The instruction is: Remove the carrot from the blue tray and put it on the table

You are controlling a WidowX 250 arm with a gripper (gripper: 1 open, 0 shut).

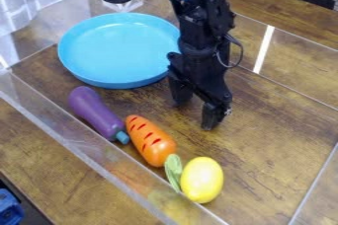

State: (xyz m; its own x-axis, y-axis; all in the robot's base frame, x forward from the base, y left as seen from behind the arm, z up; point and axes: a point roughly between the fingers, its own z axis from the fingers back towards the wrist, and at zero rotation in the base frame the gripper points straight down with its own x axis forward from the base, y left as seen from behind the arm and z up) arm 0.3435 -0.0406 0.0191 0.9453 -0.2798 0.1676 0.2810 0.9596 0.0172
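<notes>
The desk (284,120) is a top of dark brown wood planks, glossy enough to throw back pale streaks of light, and a clear acrylic wall (79,135) runs along its near-left edge and around the far side. Beyond the wall little of the room shows: a pale strip at the upper left and a dark edge at the top right.

The black robot arm (196,17) comes down from the top of the view and stands over the middle of the desk, its claw (196,106) pointing straight down with its two fingers spread apart and nothing between them, the tips close to the wood.

The blue tray (113,51) lies at the back left, just beside the arm, and it holds nothing. In front of it, near the acrylic wall, a purple eggplant (97,112) lies aslant. The carrot (149,140) rests on the desk just right of the eggplant, outside the tray, its green top pointing toward the near edge. A yellow lemon (201,180) sits touching or nearly touching those leaves, nearest the viewer. All three toys lie left of and in front of the claw, apart from it.
</notes>
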